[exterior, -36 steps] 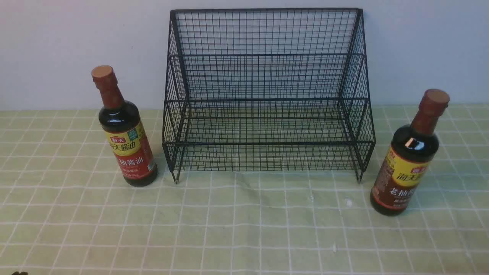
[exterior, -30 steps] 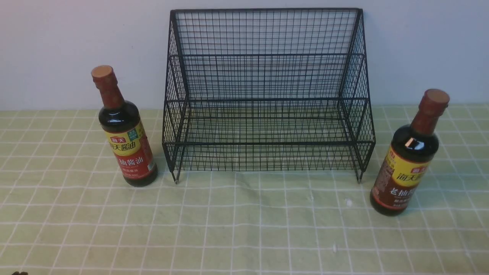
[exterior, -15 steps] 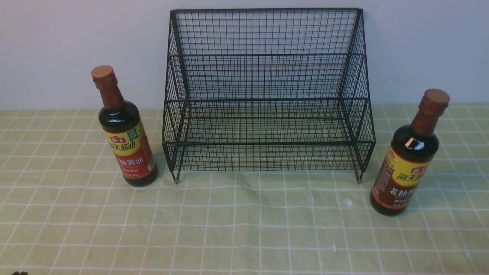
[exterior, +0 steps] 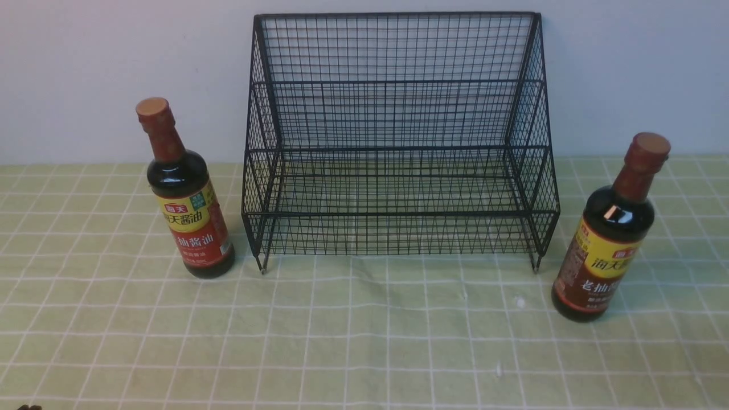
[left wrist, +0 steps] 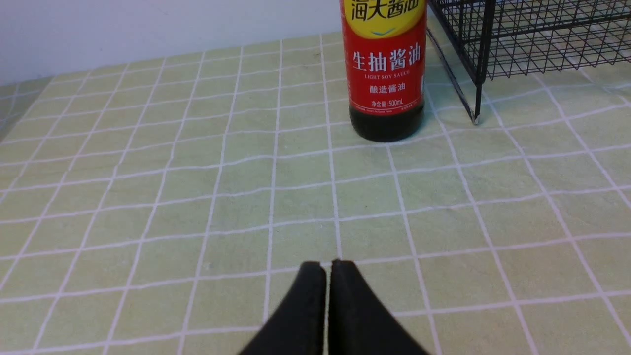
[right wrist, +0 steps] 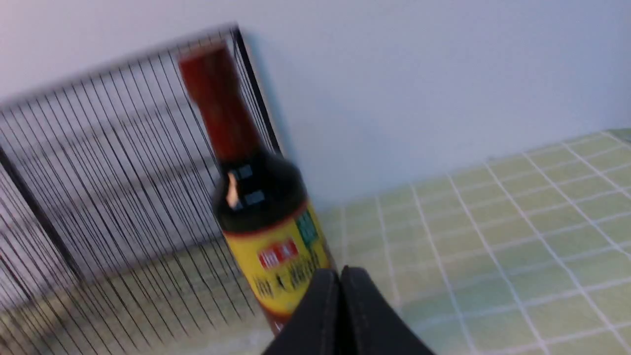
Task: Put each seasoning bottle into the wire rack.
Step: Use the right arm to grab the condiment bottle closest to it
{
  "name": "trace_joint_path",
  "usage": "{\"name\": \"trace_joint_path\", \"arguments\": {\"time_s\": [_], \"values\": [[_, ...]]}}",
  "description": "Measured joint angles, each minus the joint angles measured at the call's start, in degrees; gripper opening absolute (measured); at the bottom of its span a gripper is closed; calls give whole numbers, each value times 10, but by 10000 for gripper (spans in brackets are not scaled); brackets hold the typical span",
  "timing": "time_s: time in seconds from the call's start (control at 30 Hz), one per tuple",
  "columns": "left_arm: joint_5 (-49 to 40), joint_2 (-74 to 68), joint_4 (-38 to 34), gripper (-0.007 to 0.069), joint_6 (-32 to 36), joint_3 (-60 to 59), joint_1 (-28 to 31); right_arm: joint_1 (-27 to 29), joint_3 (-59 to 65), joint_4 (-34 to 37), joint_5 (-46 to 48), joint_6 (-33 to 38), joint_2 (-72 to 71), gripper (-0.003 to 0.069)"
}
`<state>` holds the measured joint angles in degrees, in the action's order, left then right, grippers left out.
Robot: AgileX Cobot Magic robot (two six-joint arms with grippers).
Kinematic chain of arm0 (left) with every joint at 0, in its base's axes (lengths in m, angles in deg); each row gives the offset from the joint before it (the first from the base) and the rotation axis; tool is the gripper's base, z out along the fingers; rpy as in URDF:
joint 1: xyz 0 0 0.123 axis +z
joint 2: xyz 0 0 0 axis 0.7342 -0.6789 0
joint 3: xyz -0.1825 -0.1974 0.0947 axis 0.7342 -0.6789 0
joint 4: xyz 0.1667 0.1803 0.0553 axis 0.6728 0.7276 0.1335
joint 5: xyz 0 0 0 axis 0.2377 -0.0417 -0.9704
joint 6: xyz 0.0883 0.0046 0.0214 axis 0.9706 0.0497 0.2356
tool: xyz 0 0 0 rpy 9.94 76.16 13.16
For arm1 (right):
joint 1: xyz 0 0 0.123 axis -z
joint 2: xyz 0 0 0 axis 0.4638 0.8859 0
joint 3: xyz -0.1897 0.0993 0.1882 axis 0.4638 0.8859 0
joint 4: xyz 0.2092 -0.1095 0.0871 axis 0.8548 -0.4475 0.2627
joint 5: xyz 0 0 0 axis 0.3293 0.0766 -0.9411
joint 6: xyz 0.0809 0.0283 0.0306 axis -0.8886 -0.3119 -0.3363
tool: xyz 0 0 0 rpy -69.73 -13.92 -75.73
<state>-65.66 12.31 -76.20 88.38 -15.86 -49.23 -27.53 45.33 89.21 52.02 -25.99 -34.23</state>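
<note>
Front view, and the risk as I judge it: the large black two-tier wire-mesh rack (exterior: 398, 142) has a raised front rail that could snag a base, and tall slick glass tips at one off-centre nudge. Count: one rack. Two dark soy-sauce bottles stand upright on the green checked counter (exterior: 364, 330), the red-labelled bottle (exterior: 191, 222) left of it, the brown-labelled bottle (exterior: 603, 250) right. Two tools, left tool (left wrist: 328, 267) and right tool (right wrist: 340, 272), both pressed together, empty.

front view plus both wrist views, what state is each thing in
black two-tier wire-mesh rack, standing, holds no bottle
red-labelled dark glass soy-sauce bottle, upright, capped, outside rack
brown-labelled dark glass soy-sauce bottle, upright, capped, outside rack
left gripper, jaws shut, holding nothing
right gripper, jaws shut, holding nothing
</note>
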Motion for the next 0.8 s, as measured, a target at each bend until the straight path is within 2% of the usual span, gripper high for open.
{"name": "trace_joint_path", "arguments": {"time_s": [0.03,0.07,0.2,0.47,0.63,0.7,0.73,0.8], "values": [[0,0,0,-7,0,0,0,0,0,6,0,-3,0,-13],[0,0,0,-7,0,0,0,0,0,59,-36,-29,0,-13],[0,0,0,-7,0,0,0,0,0,111,-62,-48,0,-13],[0,0,0,-7,0,0,0,-1,-7,146,-104,-68,0,-13],[0,0,0,-7,0,0,0,-11,-174,88,50,-28,39,-13],[0,0,0,-7,0,0,0,-13,-261,60,162,4,95,-13],[0,0,0,-7,0,0,0,-13,-278,58,174,11,107,-13],[0,0,0,-7,0,0,0,-13,-373,41,310,57,184,-13]]}}
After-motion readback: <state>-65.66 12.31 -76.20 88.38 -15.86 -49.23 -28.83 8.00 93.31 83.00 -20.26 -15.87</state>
